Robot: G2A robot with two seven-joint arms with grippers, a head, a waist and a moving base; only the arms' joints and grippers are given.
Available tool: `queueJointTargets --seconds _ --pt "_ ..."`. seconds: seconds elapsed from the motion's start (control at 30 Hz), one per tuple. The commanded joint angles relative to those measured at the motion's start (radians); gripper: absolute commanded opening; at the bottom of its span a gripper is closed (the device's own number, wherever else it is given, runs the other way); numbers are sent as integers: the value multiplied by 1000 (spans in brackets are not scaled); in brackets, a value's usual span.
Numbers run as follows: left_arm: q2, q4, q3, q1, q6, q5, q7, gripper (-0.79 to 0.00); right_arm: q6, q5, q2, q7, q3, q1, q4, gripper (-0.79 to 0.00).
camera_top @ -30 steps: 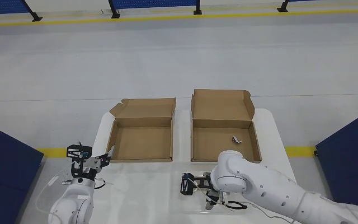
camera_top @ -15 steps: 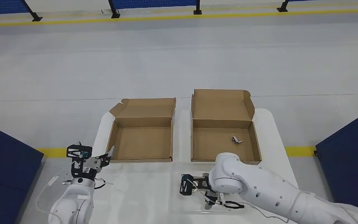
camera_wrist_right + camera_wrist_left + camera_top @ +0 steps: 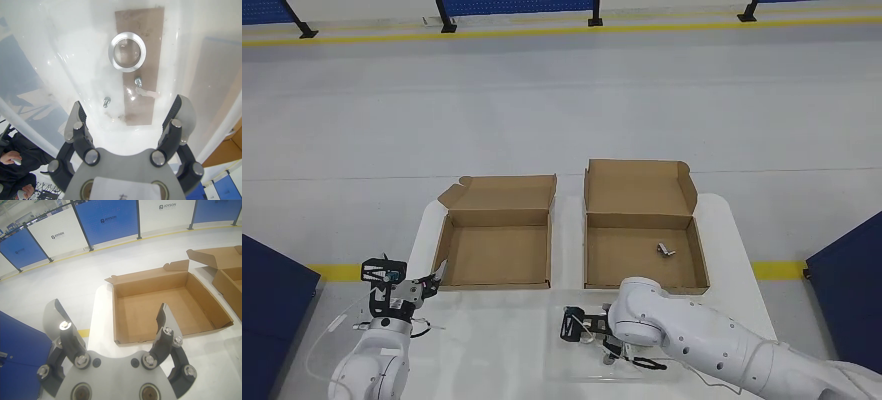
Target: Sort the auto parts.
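Note:
My right gripper (image 3: pixel 127 106) hangs open over a clear plastic tray (image 3: pixel 56 56) at the table's front. In the tray lie a silver metal ring (image 3: pixel 127 52) and two small bolts (image 3: pixel 106 101) (image 3: pixel 138 82), all beyond the fingertips. In the top view the right arm (image 3: pixel 662 325) covers the tray. One small metal part (image 3: pixel 666 249) lies in the right cardboard box (image 3: pixel 642 222). The left cardboard box (image 3: pixel 496 232) holds nothing. My left gripper (image 3: pixel 111 313) stands open with nothing in it, near the table's left front corner, short of the left box (image 3: pixel 166 306).
Both boxes have their lids folded back toward the far side of the white table (image 3: pixel 492 335). Blue panels (image 3: pixel 267 300) stand beside the table on both sides. A brown patch (image 3: pixel 140 28) shows under the tray.
The right arm has shifted a little to the left over the tray. The left arm has kept still.

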Motion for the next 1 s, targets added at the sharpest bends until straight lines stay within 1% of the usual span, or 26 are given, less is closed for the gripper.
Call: queueJointTargets --seconds 0.0,0.07,0.13,0.27,0.47,0.57,0.83,0.87,0.9,0.93,0.97 --pt "0 0 0 0 0 0 0 0 0 0 0 0 0 0 0 0" --pt "0 0 0 0 0 0 0 0 2 -1 0 -8 1 -3 1 0" --pt "0 0 0 0 0 0 0 0 3 -26 0 -44 0 -16 6 0" --pt "0 0 0 0 0 0 0 0 8 -53 -6 -78 4 -26 32 0" --pt "0 0 0 0 0 0 0 0 8 -53 -6 -78 4 -26 32 0" --pt "0 0 0 0 0 0 0 0 10 -70 -6 -114 7 -38 40 0" --pt "0 0 0 0 0 0 0 0 31 -76 -5 -168 51 -59 59 0" --pt "0 0 0 0 0 0 0 0 34 -77 -4 -173 56 -62 59 -12" --pt "0 0 0 0 0 0 0 0 35 -78 -3 -179 62 -66 59 -123" --pt "0 0 0 0 0 0 0 0 35 -78 -2 -184 67 -70 59 -188" --pt "0 0 0 0 0 0 0 0 34 -78 -1 -187 72 -74 59 -292"
